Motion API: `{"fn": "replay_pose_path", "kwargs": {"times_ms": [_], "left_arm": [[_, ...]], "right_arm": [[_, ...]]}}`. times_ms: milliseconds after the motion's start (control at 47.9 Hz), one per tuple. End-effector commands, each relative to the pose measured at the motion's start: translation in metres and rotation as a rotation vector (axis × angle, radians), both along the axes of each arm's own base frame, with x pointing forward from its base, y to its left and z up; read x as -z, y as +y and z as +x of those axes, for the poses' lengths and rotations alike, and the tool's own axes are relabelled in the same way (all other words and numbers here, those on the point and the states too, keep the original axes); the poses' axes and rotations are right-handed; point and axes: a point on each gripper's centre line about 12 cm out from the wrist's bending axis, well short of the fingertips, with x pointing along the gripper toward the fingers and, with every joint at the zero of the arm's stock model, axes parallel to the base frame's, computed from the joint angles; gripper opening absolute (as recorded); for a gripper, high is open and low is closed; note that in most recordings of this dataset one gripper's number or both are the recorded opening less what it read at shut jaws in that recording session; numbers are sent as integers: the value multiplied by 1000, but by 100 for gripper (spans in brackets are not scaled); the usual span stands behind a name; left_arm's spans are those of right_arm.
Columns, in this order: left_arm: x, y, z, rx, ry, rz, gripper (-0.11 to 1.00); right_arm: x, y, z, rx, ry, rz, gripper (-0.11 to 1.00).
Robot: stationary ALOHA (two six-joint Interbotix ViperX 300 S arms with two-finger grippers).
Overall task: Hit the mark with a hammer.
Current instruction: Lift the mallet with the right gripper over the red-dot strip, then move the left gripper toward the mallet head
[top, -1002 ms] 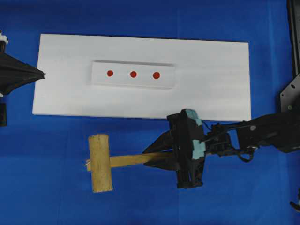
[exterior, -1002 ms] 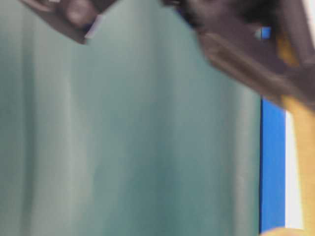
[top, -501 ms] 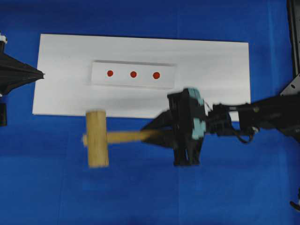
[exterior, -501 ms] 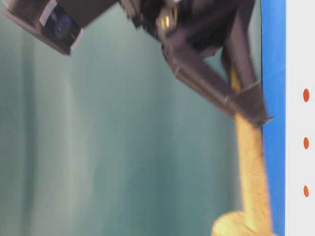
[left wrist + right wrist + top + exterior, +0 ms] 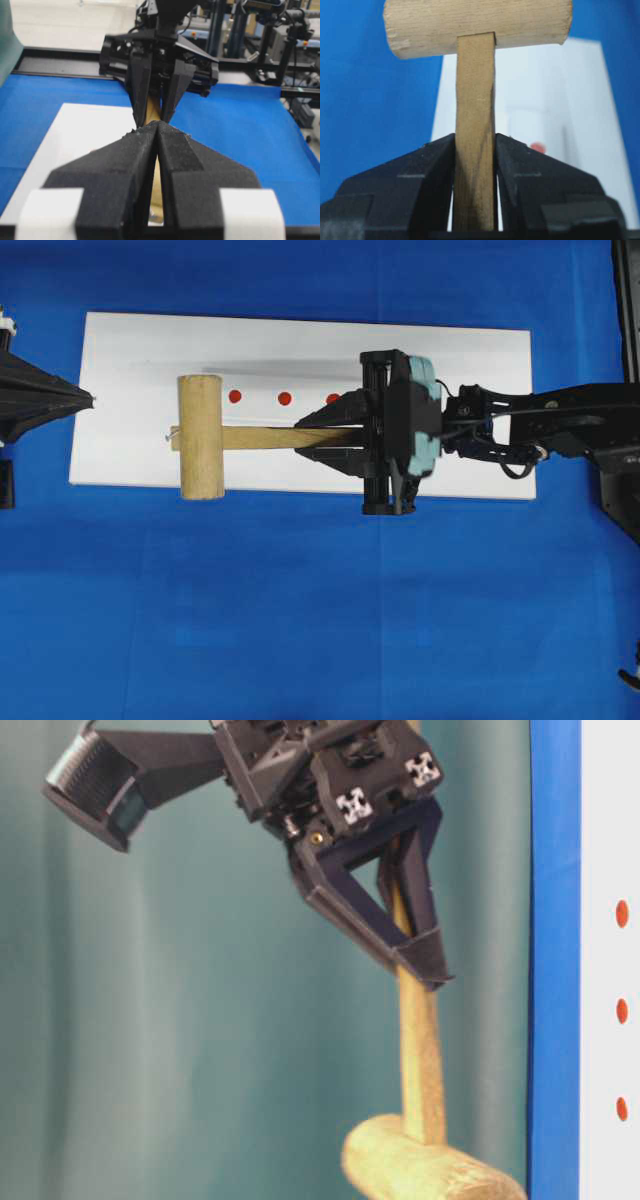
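The right pincer (image 5: pixel 322 437) is clamped on the slim handle of the hammer (image 5: pixel 225 437), its two black fingers (image 5: pixel 432 165) pressed against the handle's opposite sides, as the right wrist view shows plainly. In the overhead view the hammer's long axis runs level across the picture: the handle stretches from the pincer toward the left, and the thick cylindrical head sits at the left end, crosswise to the handle. The hammer hangs over the white board (image 5: pixel 470 370) that lies on the blue surface (image 5: pixel 300 620); its head is over the board's left part and overlaps the board's near edge. Three red marks (image 5: pixel 285 398) sit in a row on the board, just beyond the handle; the rightmost one is partly hidden by the pincer. In the table-level view the head is clearly in the air, away from the board. The left pincer (image 5: pixel 158 131) is pressed together with nothing between its fingers, and it sits at the board's left edge, pointing toward the hammer.
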Motion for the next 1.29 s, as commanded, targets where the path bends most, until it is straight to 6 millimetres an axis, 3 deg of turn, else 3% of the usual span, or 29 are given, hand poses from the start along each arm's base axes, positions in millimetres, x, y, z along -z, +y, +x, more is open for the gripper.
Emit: {"fn": "replay_pose_path", "kwargs": {"times_ms": [0, 439, 1002, 1107, 1274], "left_arm": [[-4, 0, 1, -2, -9, -6, 0], [-4, 0, 1, 2, -16, -67, 0], [1, 0, 4, 3, 6, -181, 1], [2, 1, 5, 2, 12, -210, 21], [3, 6, 6, -25, 14, -272, 72]], "right_arm": [[-28, -3, 2, -4, -102, -76, 10], [-48, -14, 4, -32, -187, -682, 10], [-50, -17, 3, -22, -178, -793, 10], [-50, -17, 3, -22, -178, -793, 10], [-51, -17, 3, -17, -185, -795, 10]]}}
